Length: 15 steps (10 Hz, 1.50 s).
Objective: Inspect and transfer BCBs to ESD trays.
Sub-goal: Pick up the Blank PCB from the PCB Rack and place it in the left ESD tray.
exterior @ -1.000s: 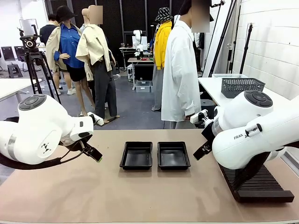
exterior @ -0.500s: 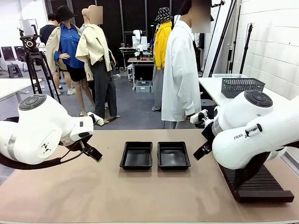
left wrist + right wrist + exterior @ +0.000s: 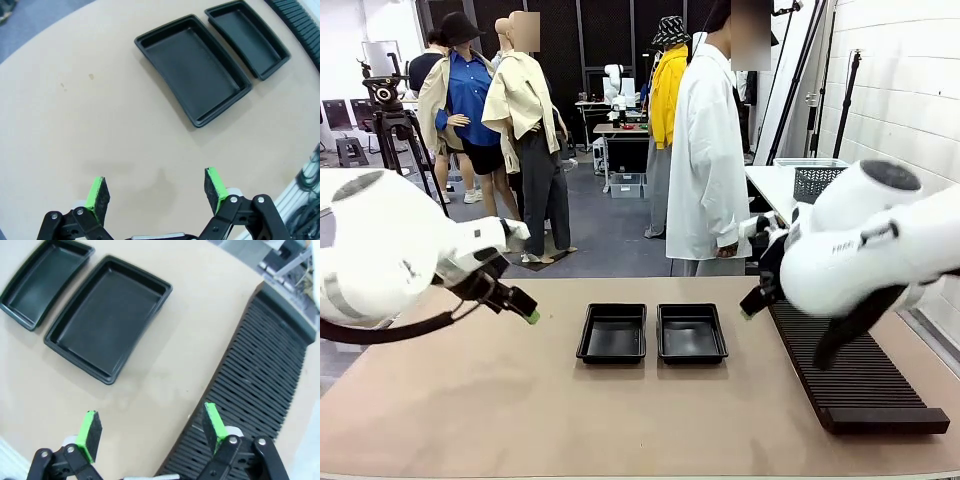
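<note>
Empty ESD trays (image 3: 614, 340) lie side by side, left gripper (image 3: 156, 189) wide open to their left, right gripper (image 3: 150, 432) wide open to their right; BCBs should probably be gripped edgewise, level.

Left gripper (image 3: 156, 189): jaws spread wide, green pads (image 3: 97, 194) over tan table (image 3: 75, 120) | near ESD tray (image 3: 200, 70), far ESD tray (image 3: 247, 42): side by side, just apart, flat on table ahead | black ribbed rack (image 3: 296, 15): top-right corner
</note>
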Each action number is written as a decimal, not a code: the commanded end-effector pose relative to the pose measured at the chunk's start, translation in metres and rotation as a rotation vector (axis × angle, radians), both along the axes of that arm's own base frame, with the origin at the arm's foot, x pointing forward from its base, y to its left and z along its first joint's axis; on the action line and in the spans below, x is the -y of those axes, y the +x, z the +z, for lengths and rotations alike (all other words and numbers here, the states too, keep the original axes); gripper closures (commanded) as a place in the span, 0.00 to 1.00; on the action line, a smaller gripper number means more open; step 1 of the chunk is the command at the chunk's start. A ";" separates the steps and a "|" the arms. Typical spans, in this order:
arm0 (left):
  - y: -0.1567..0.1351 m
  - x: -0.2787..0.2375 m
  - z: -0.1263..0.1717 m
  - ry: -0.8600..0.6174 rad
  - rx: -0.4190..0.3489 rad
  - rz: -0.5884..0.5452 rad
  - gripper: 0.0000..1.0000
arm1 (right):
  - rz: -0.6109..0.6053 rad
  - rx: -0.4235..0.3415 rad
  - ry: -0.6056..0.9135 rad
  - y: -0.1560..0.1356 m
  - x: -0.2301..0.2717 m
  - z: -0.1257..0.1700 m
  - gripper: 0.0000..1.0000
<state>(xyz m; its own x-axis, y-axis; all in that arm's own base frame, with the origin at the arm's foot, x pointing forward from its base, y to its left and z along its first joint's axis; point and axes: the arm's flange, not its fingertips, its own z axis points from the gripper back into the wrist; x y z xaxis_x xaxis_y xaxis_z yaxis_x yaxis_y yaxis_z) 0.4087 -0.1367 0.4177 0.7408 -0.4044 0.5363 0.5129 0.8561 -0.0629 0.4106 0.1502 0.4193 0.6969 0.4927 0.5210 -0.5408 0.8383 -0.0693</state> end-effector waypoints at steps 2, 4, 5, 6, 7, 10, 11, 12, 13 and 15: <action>0.004 -0.046 0.039 -0.100 -0.084 -0.021 0.00 | 0.033 -0.194 0.162 0.005 0.031 0.051 0.00; 0.002 -0.076 0.055 -0.186 -0.113 -0.021 0.00 | 0.098 -0.239 0.326 0.004 0.055 0.070 0.00; 0.001 -0.091 0.059 -0.282 -0.160 -0.034 0.00 | 0.105 -0.266 0.438 0.004 0.073 0.075 0.00; -0.004 -0.116 0.061 -0.397 -0.184 -0.084 0.00 | 0.117 -0.302 0.537 0.000 0.097 0.077 0.00; -0.007 -0.140 0.062 -0.496 -0.189 -0.068 0.00 | 0.122 -0.315 0.646 -0.005 0.122 0.078 0.00; -0.027 -0.217 0.046 -0.855 -0.212 -0.046 0.00 | 0.273 -0.318 0.965 -0.025 0.218 0.058 0.00; -0.035 -0.245 0.036 -0.945 -0.217 0.004 0.00 | 0.286 -0.312 1.042 -0.032 0.241 0.049 0.00; -0.048 -0.268 0.031 -1.012 -0.177 0.026 0.00 | 0.289 -0.310 1.096 -0.040 0.263 0.041 0.00; -0.061 -0.288 0.029 -1.061 -0.132 0.060 0.00 | 0.271 -0.273 1.171 -0.047 0.288 0.031 0.00; -0.081 -0.310 0.026 -1.094 -0.092 0.099 0.00 | 0.260 -0.212 1.281 -0.065 0.322 0.010 0.00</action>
<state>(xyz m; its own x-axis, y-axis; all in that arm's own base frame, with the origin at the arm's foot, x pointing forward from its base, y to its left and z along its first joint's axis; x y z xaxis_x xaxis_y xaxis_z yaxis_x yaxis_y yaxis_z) 0.3257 0.1795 0.4435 0.8185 0.3086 0.4846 0.3772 0.3477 -0.8584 0.3367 -0.1641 0.4317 0.7981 -0.0955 0.5949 -0.5801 0.1449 0.8016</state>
